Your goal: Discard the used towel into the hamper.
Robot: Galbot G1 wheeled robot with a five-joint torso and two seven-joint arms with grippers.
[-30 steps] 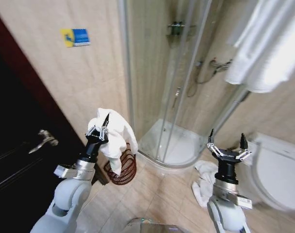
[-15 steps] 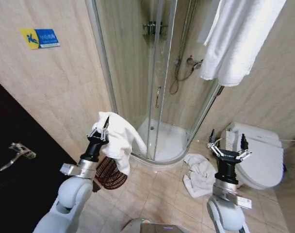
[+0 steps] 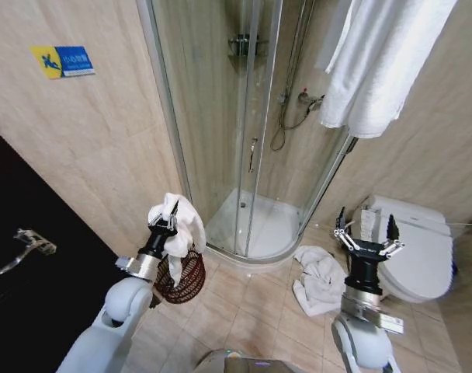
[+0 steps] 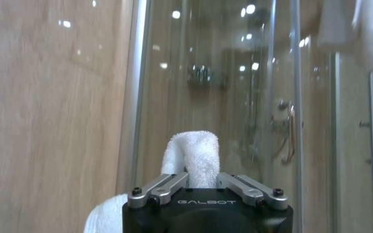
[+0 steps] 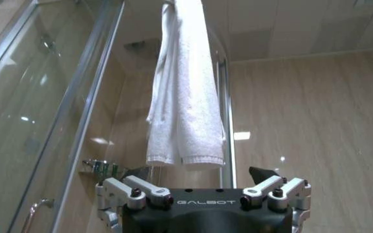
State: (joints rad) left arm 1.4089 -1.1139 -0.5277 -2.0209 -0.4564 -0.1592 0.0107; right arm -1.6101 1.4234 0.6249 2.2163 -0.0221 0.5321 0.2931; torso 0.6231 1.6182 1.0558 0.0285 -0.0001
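On my far left is a dark door with a lever handle (image 3: pixel 20 241), and high on the tiled wall a yellow-and-blue sign (image 3: pixel 62 61) whose lettering I can't read. My left gripper (image 3: pixel 168 218) points forward with its fingers pinched on the white towel (image 3: pixel 185 231); the cloth drapes over the gripper's right side and hangs down over the hamper (image 3: pixel 183 277). The hamper stands on the floor tiles against the wall, just left of the shower's curved base and right beside my left forearm. In the left wrist view the towel (image 4: pixel 192 156) rises in a fold between the closed fingers, above "GALBOT" printed on the gripper body. The glass shower (image 3: pixel 255 132) takes the middle, with a hose and mixer inside. A second towel (image 3: pixel 320 278) lies crumpled on the floor between the shower base and the toilet (image 3: pixel 422 249). My right gripper (image 3: pixel 366 233) is raised in front of the toilet, fingers spread wide and holding nothing; its body also reads "GALBOT". A long towel (image 3: pixel 380 66) hangs from the upper right.
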